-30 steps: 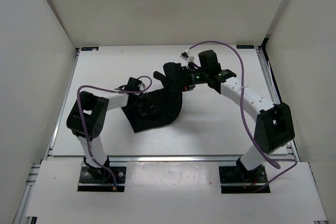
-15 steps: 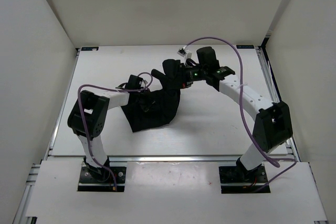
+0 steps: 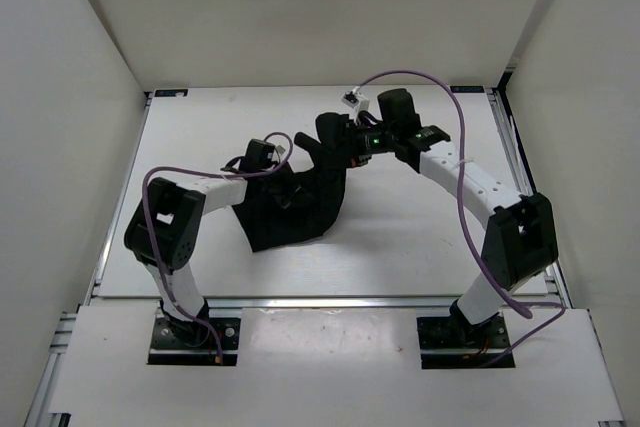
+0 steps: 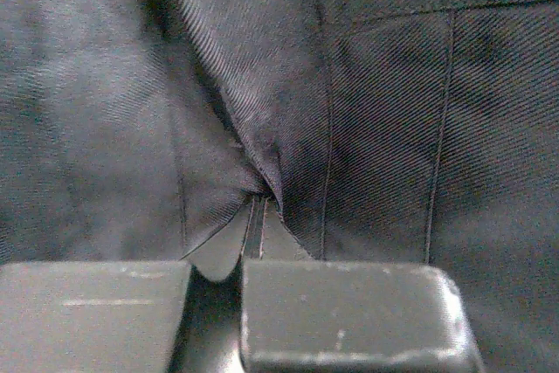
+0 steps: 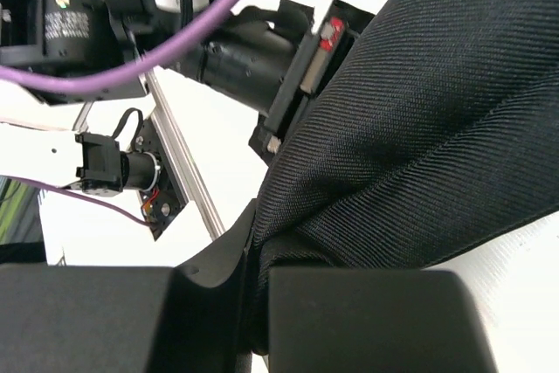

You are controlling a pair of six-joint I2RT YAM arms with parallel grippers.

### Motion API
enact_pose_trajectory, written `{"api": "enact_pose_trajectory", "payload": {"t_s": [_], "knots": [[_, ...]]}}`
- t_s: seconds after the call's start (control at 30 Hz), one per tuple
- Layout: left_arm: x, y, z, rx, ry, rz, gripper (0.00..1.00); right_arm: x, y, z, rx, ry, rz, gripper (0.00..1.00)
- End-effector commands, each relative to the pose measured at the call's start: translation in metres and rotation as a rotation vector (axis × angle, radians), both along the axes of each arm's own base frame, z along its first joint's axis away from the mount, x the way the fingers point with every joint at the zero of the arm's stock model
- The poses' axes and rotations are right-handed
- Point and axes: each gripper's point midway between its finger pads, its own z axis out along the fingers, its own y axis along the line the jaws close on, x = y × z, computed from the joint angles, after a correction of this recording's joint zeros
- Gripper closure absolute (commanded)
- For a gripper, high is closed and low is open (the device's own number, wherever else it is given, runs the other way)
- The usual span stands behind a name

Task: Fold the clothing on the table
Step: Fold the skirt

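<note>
Since a second ago both grippers have crept toward the far edge of the table [image 3: 420, 237], the left gripper [image 3: 280, 185] a little farther in, the right gripper [image 3: 338, 142] drawing its raised fold narrower. We see the clothing [image 3: 300, 215] on the middle of the table, slightly toward its left side, part spread flat and part lifted off the surface. The left gripper is clamped on a pinched ridge of fabric beside a stitched pleat line; the right gripper is likewise closed tight on a thick fold.

We judge the clothing light, limp and matte, not slippery, so it will drape and drag rather than hold a shape; a grip bites best on a seam or hem near a corner, so the pleats travel together.

From above, black grippers blur into black cloth, and we cannot tell where the clothing's edges run beneath them, which edge is the waistband, or how many layers each gripper holds. Both wrist views sit too close to show the outline
</note>
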Motion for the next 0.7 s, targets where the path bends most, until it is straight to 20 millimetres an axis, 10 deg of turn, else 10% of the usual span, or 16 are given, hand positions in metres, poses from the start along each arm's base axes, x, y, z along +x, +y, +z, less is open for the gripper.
{"api": "enact_pose_trajectory", "payload": {"t_s": [0.0, 0.4, 0.67], "knots": [[-0.001, -0.019, 0.010, -0.059, -0.039, 0.000, 1.00, -0.001, 0.000, 0.011, 0.023, -0.046, 0.009, 1.00], [-0.002, -0.063, -0.023, -0.063, -0.010, -0.071, 1.00, -0.007, 0.005, 0.014, 0.038, -0.052, 0.029, 1.00], [0.017, -0.003, 0.020, 0.036, -0.066, -0.063, 1.00, 0.010, -0.020, 0.016, 0.018, -0.083, -0.042, 1.00]]}}
